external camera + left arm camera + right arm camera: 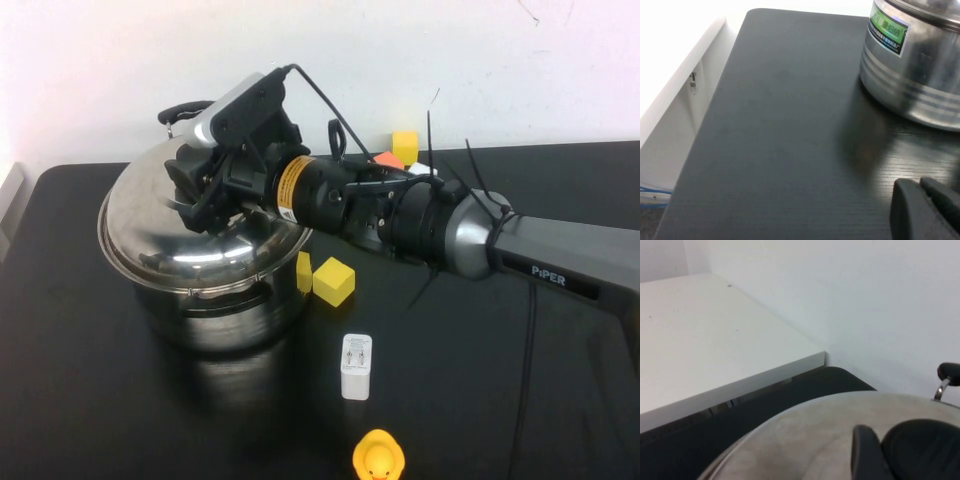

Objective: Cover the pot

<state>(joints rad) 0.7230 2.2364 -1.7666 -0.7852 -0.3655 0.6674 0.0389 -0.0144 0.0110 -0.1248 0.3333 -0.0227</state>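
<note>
Black worktop (80,400), white wall behind. Landmark: steel pot (225,315), sitting on the worktop's left half.

Left pincer (925,210): seen only in its own wrist view, held above the worktop in front of the pot, well clear of the pot wall. Two dark fingers (905,207) lie pressed together, nothing between them.

Lid (165,235): on top of the pot, sitting level on the rim. Black pot handle (185,110) pokes out behind the pot.

Right pincer (200,195): down on the lid's crown, arm reaching in from the pot's right. Cannot tell whether it grips the knob or stands open; its tips are hidden.

Right of the pot: yellow block (333,281) just beside its wall, white charger (356,366) nearer the front, rubber duck (378,458) at the front edge. Another yellow block (404,146) behind the arm, by the wall.
</note>
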